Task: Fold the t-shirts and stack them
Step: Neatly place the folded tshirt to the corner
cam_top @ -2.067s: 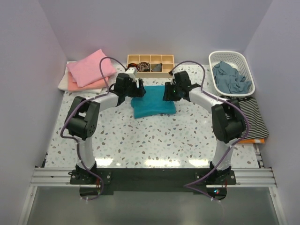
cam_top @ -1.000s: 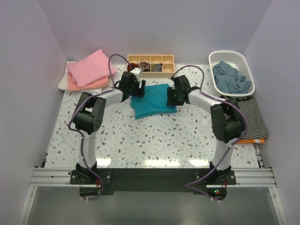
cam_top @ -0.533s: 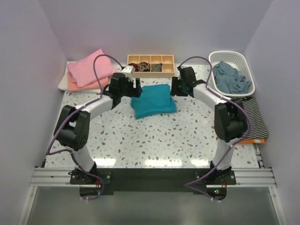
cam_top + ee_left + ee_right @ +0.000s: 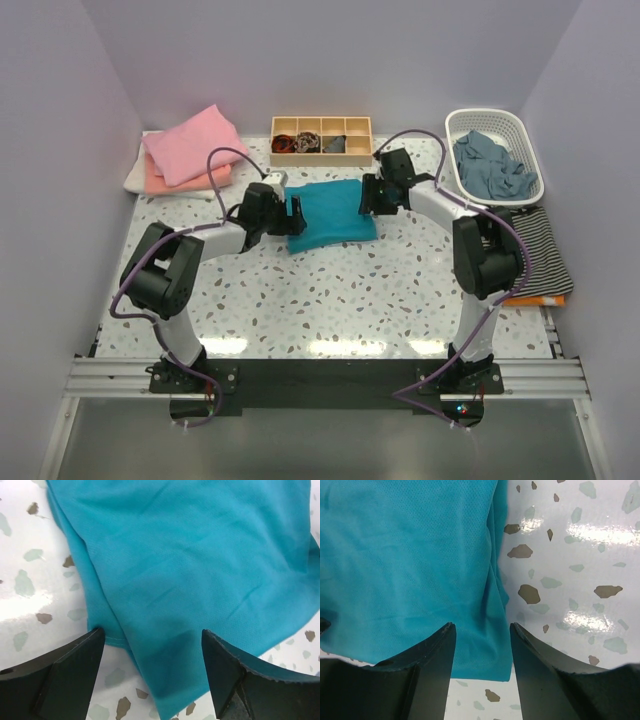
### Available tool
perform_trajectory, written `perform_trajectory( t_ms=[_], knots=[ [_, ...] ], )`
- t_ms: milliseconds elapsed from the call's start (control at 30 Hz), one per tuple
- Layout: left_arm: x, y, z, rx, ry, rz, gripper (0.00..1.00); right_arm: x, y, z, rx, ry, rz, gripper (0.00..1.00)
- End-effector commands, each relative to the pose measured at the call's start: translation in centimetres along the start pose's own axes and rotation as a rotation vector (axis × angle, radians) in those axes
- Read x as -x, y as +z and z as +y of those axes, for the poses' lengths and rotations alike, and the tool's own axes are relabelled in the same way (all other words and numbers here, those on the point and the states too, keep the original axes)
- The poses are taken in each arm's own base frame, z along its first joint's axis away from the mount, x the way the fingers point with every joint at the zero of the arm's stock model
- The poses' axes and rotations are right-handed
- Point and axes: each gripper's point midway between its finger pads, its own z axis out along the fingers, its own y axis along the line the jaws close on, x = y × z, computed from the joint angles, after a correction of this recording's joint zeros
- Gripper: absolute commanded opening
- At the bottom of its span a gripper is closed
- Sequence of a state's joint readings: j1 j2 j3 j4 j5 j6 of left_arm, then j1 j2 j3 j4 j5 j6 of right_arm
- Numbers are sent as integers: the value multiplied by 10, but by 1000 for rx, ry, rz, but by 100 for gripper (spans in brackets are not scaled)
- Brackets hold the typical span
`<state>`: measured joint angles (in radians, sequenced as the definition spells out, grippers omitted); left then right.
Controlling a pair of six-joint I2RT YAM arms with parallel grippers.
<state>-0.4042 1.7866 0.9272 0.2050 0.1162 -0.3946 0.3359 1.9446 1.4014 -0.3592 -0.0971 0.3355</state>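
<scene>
A teal-blue t-shirt (image 4: pixel 330 212) lies folded into a rectangle at the middle back of the table. My left gripper (image 4: pixel 292 214) sits low at its left edge. In the left wrist view that gripper (image 4: pixel 152 647) is open, its fingers (image 4: pixel 70 667) straddling the shirt's near left corner (image 4: pixel 170 630). My right gripper (image 4: pixel 371 196) is at the shirt's far right edge. Its wrist view shows it (image 4: pixel 482 630) open over the folded right border (image 4: pixel 492 605), with cloth lying loose between the fingers (image 4: pixel 540 662). Folded pink, peach and white t-shirts (image 4: pixel 188 150) are stacked at the back left.
A wooden compartment tray (image 4: pixel 321 138) stands behind the teal shirt. A white basket (image 4: pixel 495 155) holding grey-blue cloth is at the back right. A striped cloth (image 4: pixel 538 250) lies in front of it. The speckled tabletop (image 4: pixel 330 290) shows bare in front of the shirt.
The right gripper barely shifted at the right side of the teal shirt. The left one dropped to the near left edge. The shirt lies flatter.
</scene>
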Motion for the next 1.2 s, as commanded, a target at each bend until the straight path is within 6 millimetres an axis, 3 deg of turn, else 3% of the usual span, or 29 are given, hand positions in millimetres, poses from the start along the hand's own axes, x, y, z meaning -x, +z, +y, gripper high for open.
perform_trajectory(
  t_ms=[0, 133, 267, 433, 567, 900, 1000, 1067, 1100, 1133, 1167],
  knots=[
    [36, -1, 15, 102, -6, -147, 84, 6, 2, 6, 51, 0, -12, 53],
    [57, -6, 20, 147, 12, -205, 88, 9, 4, 6, 53, -3, -17, 54],
    [45, 17, 17, 117, 9, -135, 88, 12, 13, 5, 55, 1, 1, 55],
    [36, 36, -7, -31, -43, -115, 87, 17, 23, 14, 111, -8, 9, 55],
    [26, 45, -26, -148, -88, -81, 86, 4, 30, 24, 193, 2, 44, 55],
    [7, 56, -44, -286, -167, -47, 89, -25, 25, 43, 342, 32, 111, 56],
    [6, 63, -53, -346, -193, -47, 79, -28, 25, 45, 355, 35, 124, 56],
    [2, 69, -57, -377, -202, -34, 65, -30, 25, 45, 356, 38, 131, 56],
    [6, 71, -59, -390, -206, -41, 56, -31, 26, 44, 353, 39, 134, 56],
    [2, 76, -58, -393, -210, -29, 37, -32, 27, 43, 350, 39, 135, 55],
    [2, 77, -58, -393, -210, -29, 30, -33, 27, 43, 351, 38, 137, 55]
  ],
)
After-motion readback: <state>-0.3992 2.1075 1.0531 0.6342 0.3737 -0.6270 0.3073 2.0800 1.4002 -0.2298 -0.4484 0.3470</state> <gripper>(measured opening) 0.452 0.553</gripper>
